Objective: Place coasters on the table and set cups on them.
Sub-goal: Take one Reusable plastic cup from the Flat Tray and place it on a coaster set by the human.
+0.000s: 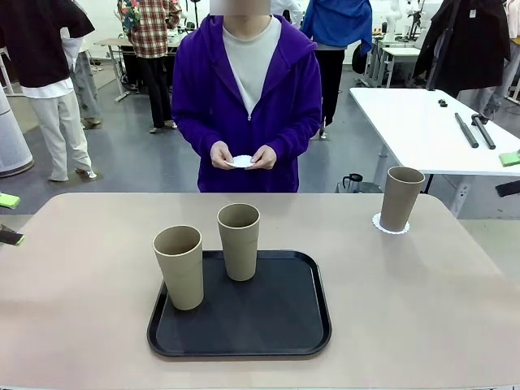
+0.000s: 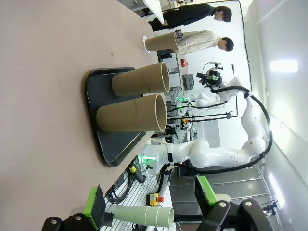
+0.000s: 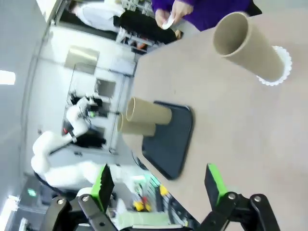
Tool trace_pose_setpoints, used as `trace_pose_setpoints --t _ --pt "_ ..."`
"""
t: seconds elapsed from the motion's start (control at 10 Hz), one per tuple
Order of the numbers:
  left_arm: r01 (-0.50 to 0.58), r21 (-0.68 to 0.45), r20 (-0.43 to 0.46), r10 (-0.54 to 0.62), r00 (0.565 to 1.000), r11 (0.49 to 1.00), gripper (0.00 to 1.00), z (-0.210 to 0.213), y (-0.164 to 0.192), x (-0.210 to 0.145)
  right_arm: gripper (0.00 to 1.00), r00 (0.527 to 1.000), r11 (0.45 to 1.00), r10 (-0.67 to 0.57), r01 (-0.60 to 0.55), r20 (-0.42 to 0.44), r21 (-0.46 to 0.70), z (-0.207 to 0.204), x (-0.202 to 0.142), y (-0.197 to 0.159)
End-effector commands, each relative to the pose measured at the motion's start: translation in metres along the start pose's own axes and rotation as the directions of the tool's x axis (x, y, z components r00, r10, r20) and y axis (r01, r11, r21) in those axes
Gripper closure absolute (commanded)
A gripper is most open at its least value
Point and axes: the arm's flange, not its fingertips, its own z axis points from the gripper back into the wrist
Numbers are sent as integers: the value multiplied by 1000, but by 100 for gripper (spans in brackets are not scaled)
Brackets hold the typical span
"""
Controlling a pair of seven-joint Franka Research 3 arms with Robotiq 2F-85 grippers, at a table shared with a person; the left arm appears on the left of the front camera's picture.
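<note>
- Beige-tan and matte, the desk [image 1: 422, 309] is stretching across the lower half of the front view, smooth and round-cornered. A grey floor is running back behind it to a white rectangular table [image 1: 422, 122] at the upper right, with people standing farther off.
- A black tray [image 1: 276, 325] with rounded corners and a low raised rim is lying at the lower centre of the desk.
- Two tall, tapered, handleless tan tumblers are standing upright on the tray. The nearer cup [image 1: 179, 266] is sitting at its left side and the farther cup [image 1: 239, 241] toward its far edge, close together but apart.
- A third cup [image 1: 402, 198] is standing upright at the upper right of the desk on a white coaster [image 1: 390, 227], whose scalloped lacy edge is showing around the base.
- At upper centre a person in a purple zip jacket is standing at the far edge, and the person's hands [image 1: 264, 157] are pinching a small white paper doily [image 1: 243, 161].
- At the bottom of the left wrist view, the left hand [image 2: 150, 199] is hanging with its green-padded fingers spread wide, gripping nothing.
- At the bottom of the right wrist view, the right hand [image 3: 160, 184] is likewise spread and gripping nothing.
</note>
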Motion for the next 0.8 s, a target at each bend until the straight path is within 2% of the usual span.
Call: trace_pose_setpoints --t 0.0,0.2,0.3,0.5,0.7 --pt "4 -11 11 -4 1000 1000 0 1 -2 0 0 983 987 -159 156 93 37 16 5 -33" --pt "4 -11 11 -4 1000 1000 0 1 -2 0 0 966 966 -250 244 66 82 34 -12 -59" --pt "4 -11 11 -4 1000 1000 0 1 -2 0 0 959 954 -283 279 26 107 40 -19 -70" --pt "4 -11 11 -4 1000 1000 0 1 -2 0 0 948 936 -317 316 -19 153 44 -30 -85" --pt "4 -11 11 -4 1000 1000 0 1 -2 0 0 947 933 -319 319 -28 166 43 -33 -96"
